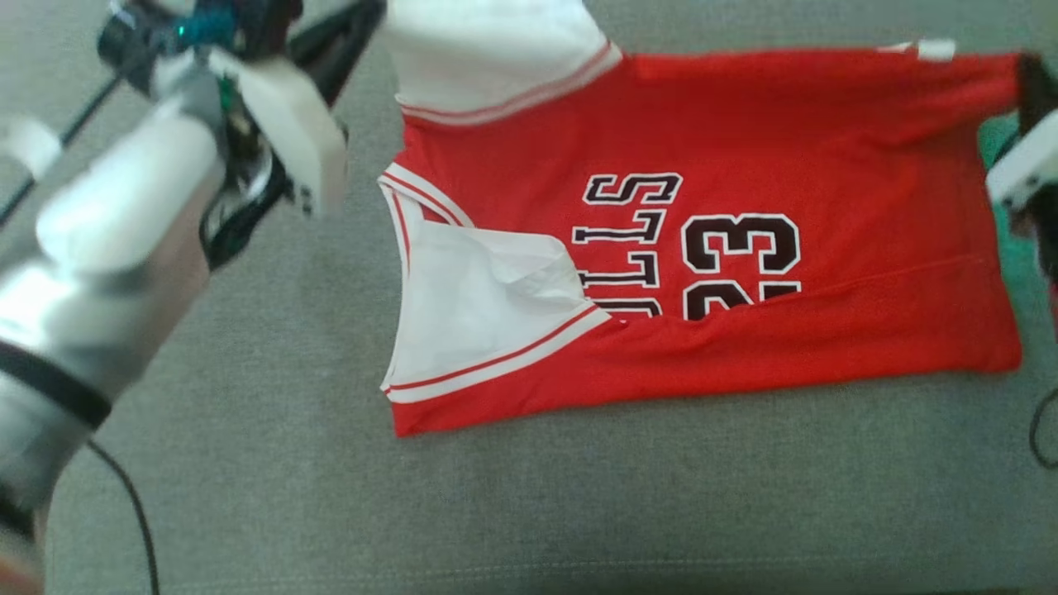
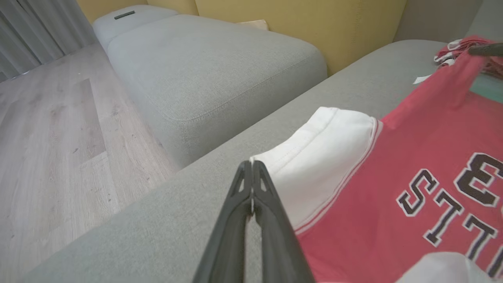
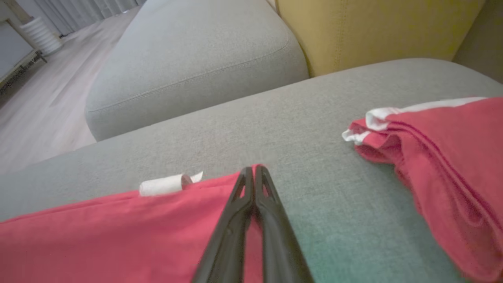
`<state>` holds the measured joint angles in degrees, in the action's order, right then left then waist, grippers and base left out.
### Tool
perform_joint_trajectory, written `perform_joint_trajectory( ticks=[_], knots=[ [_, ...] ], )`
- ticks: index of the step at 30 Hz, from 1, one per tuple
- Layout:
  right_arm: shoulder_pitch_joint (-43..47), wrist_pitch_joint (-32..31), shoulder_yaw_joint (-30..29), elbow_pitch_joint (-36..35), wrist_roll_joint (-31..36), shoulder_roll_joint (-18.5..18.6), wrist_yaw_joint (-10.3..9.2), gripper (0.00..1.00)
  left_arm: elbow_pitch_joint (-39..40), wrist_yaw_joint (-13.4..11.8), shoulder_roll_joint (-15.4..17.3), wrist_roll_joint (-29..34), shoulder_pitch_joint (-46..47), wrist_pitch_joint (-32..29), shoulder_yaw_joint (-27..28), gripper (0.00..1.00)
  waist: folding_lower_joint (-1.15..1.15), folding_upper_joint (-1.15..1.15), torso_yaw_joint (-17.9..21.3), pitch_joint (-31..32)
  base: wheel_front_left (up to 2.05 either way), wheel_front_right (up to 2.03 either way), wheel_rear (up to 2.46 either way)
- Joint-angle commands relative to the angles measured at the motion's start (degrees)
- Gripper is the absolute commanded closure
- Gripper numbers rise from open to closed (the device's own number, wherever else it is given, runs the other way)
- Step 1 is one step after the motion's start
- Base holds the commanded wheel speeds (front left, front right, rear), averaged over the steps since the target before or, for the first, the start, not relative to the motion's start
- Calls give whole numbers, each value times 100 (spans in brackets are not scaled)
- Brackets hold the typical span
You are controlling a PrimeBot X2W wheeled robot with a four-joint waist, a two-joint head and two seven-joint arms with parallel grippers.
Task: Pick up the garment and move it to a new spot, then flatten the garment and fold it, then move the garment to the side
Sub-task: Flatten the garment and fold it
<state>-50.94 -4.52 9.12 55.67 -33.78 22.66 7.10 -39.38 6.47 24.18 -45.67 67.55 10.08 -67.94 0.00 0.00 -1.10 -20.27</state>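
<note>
Red jersey (image 1: 826,330) lies sideways on the grey sofa cushion (image 1: 579,496), its near long edge folded over the print. Fabric looks thin, light and floppy, probably a bit slippery, so corners and hems are the best holds. Left gripper (image 2: 252,163) is clamped on the far white sleeve corner. Right gripper (image 3: 253,169) is pinched on the far red hem corner. Right wrist view adds a second folded red garment (image 3: 440,157). Left wrist view adds wooden floor (image 2: 59,137).

- Garment (image 1: 744,132), chest: black letters w/ white edge, "LLS" legible, lying sideways; rest of word covered by folded cloth.
- Beside letters: big "3"; next digit half covered, still reads as "2".
</note>
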Motion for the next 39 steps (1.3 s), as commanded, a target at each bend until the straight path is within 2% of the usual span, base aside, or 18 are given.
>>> perform_joint_trajectory(
  ticks=[1,5,11,13,18,26,34,35,36,37,38,39],
  knots=[
    [246,60,130,-310,-112,170,39,100,320,-92,376,-86,32,43,168,100,0,0,-77,137,0,0,0],
    [751,85,197,-602,-295,324,39,100,1061,-367,731,-156,-493,19,116,100,0,0,-122,304,0,0,0],
    [1410,75,108,-856,-445,516,39,100,2260,-929,1254,-244,-1236,-96,26,100,0,0,-226,488,0,0,0],
    [1510,70,88,-895,-451,531,39,100,2454,-1019,1323,-251,-1352,-114,2,100,0,0,-247,514,0,0,0],
    [1961,1,-19,-1171,-454,561,39,100,3246,-1426,1599,-265,-1850,-231,-119,100,0,0,-314,573,0,0,0],
    [2445,-222,-270,-1497,-284,483,39,100,3763,-1801,1732,-322,-2370,-275,-225,100,0,0,-292,616,0,0,0],
    [2783,-421,-543,-1804,-151,326,39,100,3791,-1975,1673,-465,-2684,-202,-240,100,0,0,-270,619,0,0,0],
    [2817,-449,-562,-1853,-146,310,39,92,3774,-1984,1646,-502,-2724,-175,-231,100,0,0,-264,628,0,0,0],
    [2850,-478,-568,-1909,-148,286,39,70,3750,-2012,1617,-540,-2767,-131,-208,89,0,0,-255,644,0,0,0],
    [2887,-506,-581,-1958,-154,260,39,58,3717,-2040,1589,-563,-2809,-87,-195,72,0,0,-245,665,0,0,0],
    [2925,-527,-602,-2001,-157,233,39,28,3680,-2061,1558,-603,-2863,-57,-187,44,0,0,-236,693,0,0,0],
    [2963,-518,-635,-2048,-158,206,39,0,3638,-2100,1527,-622,-2913,-7,-173,4,0,0,-227,729,0,0,0]
  ],
)
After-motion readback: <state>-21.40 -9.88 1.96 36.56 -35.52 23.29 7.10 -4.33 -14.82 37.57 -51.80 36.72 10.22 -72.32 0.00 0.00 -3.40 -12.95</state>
